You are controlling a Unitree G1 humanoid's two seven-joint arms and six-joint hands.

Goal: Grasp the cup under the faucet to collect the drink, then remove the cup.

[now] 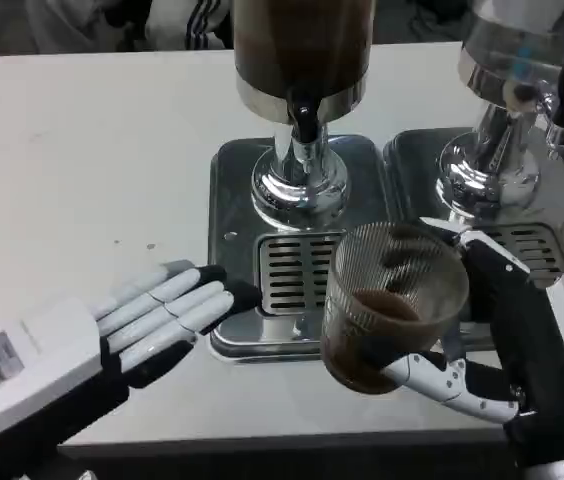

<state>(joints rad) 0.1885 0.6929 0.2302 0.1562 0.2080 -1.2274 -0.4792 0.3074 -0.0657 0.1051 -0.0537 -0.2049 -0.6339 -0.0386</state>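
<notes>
at eight o'clock the left hand [137,325] hovers flat above the white table [82,150], fingers straight and held side by side, holding nothing; the dark fingertips reach to the left edge of the nearer drip tray. a small grey label sits on the white back of that forearm, its print too blurred to read.

there are two drink dispensers. the first dispenser [302,60], at twelve o'clock, has a dark brown tank, a black faucet [305,120] pointing down, and a chromed pedestal standing on a steel drip tray [232,200] with a slotted grate. the second dispenser [522,60], at one to two o'clock, has a paler tank, a black tap handle at its right side, and its own tray [412,160] just beside the first. two trays in all, edge to edge.

there is one cup [392,305], a clear ribbed glass, at five o'clock. it is tilted, its long axis leaning so the open mouth points up and toward twelve o'clock and its base sits toward six o'clock. brown drink pools in its lower part. it is over the front right corner of the first tray, below and right of the faucet, not under it.

the right hand [492,340], at four o'clock, grips the cup: the thumb presses its near side, the fingers wrap its far side and the dark palm wraps its right side.

no brand or readable writing appears on the dispensers or cup.
</notes>
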